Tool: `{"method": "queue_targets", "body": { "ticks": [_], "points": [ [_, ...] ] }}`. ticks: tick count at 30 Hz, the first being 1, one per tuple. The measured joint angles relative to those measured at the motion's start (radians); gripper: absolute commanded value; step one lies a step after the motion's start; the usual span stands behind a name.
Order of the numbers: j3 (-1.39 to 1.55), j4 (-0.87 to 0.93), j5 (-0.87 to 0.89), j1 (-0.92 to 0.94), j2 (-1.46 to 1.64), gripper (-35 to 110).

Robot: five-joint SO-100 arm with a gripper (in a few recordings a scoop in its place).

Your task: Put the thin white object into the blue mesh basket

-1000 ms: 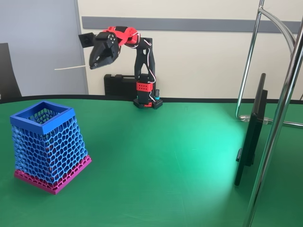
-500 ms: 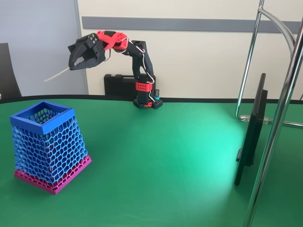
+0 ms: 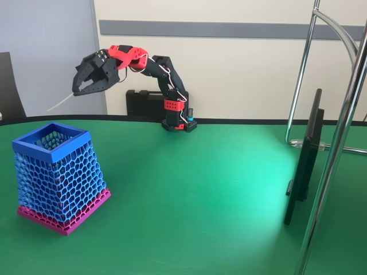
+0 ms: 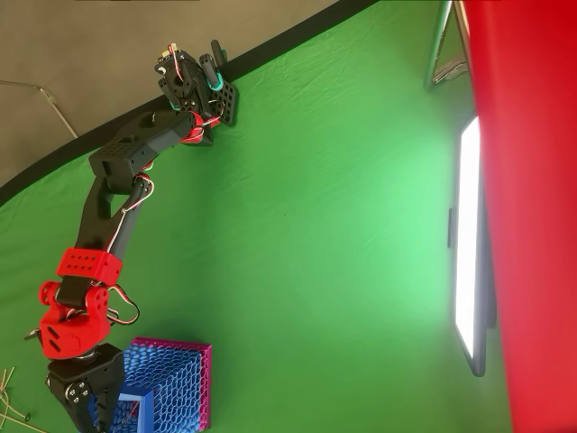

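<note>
Arm [image 3: 166, 71]: black printed links with red joint housings at base, wrist and elbow sections. Red and white cables loop along the links (visible in both views). Gripper [image 3: 86, 86]: black, two tapered fingers. Base [image 4: 212, 90]: black plate, teal fittings

Change noted in the fixed view: over the last second the arm swings leftward and reaches further out from its base. The claw [image 3: 80, 90] now sits further left and slightly lower than before, closer to the space above the blue mesh basket [image 3: 57, 175]. The thin white object [image 3: 59, 103], horizontal a second ago, now slopes down to the left from the claw's closed jaws, its free end lower and nearer the basket rim.
</note>
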Motion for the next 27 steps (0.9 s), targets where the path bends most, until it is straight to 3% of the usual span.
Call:
{"method": "queue_targets", "body": {
  "ticks": [14, 23, 27],
  "points": [
    [0.071, -0.339, 0.005, -0.017, -0.072, 0],
    [0.127, -0.356, 0.262, -0.009, -0.071, 1],
    [0.149, -0.33, 0.333, 0.003, -0.071, 28]
  ]
}}
